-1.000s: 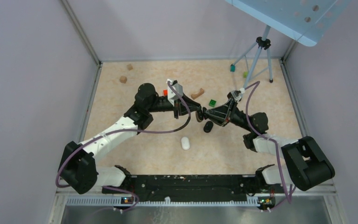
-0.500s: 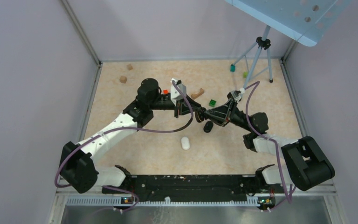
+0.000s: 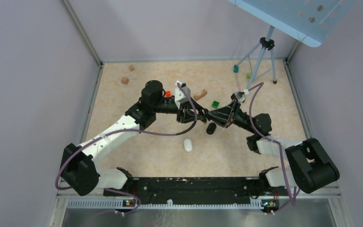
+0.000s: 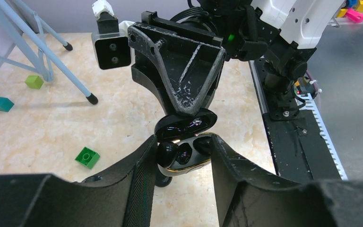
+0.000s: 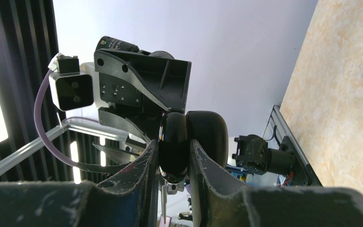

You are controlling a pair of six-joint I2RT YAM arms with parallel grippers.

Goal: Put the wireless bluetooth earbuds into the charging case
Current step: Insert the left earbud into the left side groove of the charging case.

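Observation:
The glossy black charging case (image 4: 185, 152) hangs open above the table, its lid (image 4: 185, 126) tipped up. My right gripper (image 5: 174, 158) is shut on the case (image 5: 172, 146) by the lid side. My left gripper (image 4: 184, 144) is opening around the case's base, one finger at each end. A round black earbud (image 4: 168, 150) shows in the left socket; the other socket looks hollow. A black oval object lies on the table just below the case, partly hidden in the left wrist view. In the top view the two grippers meet at the case (image 3: 202, 117).
A white oval object (image 3: 187, 144) lies nearer the bases. A green brick (image 3: 215, 104), a curved wooden piece (image 3: 200, 95) and a red block (image 3: 168, 93) lie behind the grippers. A tripod (image 3: 261, 57) stands at the back right, wooden blocks (image 3: 125, 80) at the back left.
My left arm has moved its wrist slightly to the right and opened its gripper. The right arm, the black oval object and the white object have stayed put.

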